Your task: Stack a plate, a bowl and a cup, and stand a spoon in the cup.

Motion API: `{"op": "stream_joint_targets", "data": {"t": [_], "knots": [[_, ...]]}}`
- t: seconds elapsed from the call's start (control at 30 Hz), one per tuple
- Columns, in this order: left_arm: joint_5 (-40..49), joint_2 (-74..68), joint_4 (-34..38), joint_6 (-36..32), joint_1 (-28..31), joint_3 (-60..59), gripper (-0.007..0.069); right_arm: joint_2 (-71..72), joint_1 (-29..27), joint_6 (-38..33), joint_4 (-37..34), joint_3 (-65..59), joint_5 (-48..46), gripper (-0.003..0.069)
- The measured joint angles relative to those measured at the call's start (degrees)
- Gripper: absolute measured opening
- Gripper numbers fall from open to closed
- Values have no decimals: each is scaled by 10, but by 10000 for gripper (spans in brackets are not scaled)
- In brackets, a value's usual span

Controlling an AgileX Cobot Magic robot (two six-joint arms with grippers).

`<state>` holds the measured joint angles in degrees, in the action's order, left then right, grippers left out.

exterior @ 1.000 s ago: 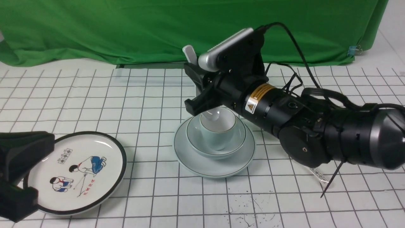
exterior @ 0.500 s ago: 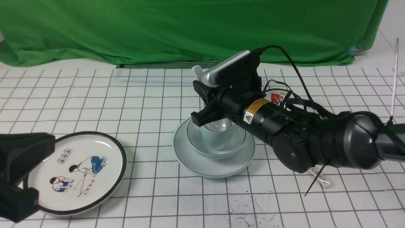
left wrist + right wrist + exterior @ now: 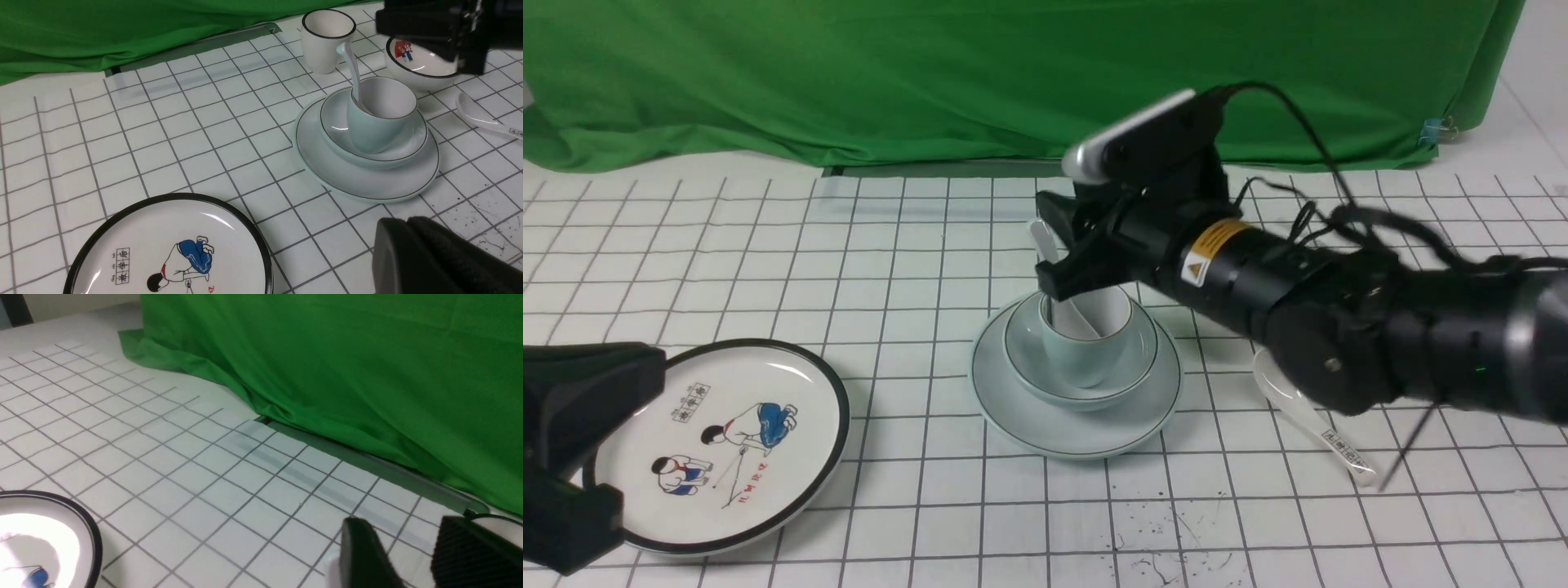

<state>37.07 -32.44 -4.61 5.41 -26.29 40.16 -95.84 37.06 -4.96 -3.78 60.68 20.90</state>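
- Left claw (image 3: 404,241): closed and empty, parked high over the near left part of the surface (image 3: 890,261), beside the cartoon plate (image 3: 768,371). Keep it there, since the step in hand does not need it.
- Printed spoon (image 3: 1319,425): lies flat on the surface to the right of the stack, under the right arm. It is not a task item, so do not sweep it with the forearm.
- Stack, at the centre of the surface: the cup (image 3: 1086,355) sits in the bowl (image 3: 1045,388), which sits on the plate (image 3: 1045,425). The plain spoon (image 3: 1044,241) stands in the cup with its scoop down and its handle leaning on the left side of the rim.
- Right claw (image 3: 404,535): jaws apart with nothing between them, hovering just above and behind the cup.
  - The wrist view shows a clear gap between the jaws.
  - The front view does not show whether the nearer finger touches the handle.
- Step in hand, as judged: clear the claw from the placed spoon.
  - Keep the jaws apart.
  - Raise the claw first, then draw it back to the right, away from the lean of the handle.
  - Move slowly. A nudge to the handle could tip the cup, which rests on the curved inside of the bowl.
- Behind the stack are the black-rimmed cup (image 3: 325,41) and the cartoon bowl (image 3: 421,67). Route the retreat above both.
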Motion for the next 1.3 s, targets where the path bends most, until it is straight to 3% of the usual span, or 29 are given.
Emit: {"op": "stream_joint_targets", "data": {"t": [0.17,0.23,0.63,1.0,1.13,1.23,1.3], "knots": [[0,0,0,-8,0,0,-32,145,0,-36,0,0,-173,32],[0,0,0,-9,0,0,-32,206,0,-41,0,-2,-228,15],[1,0,0,-11,0,0,-31,498,0,-51,0,-102,-333,29],[1,0,0,-11,0,0,-30,620,0,-51,16,-114,-378,11],[1,0,0,-10,0,0,-30,665,-1,-47,38,-173,-360,11],[1,0,0,-10,0,0,-30,712,-31,-40,54,-250,-330,11],[1,0,0,-10,0,0,-30,754,-84,-37,56,-317,-306,11]]}}
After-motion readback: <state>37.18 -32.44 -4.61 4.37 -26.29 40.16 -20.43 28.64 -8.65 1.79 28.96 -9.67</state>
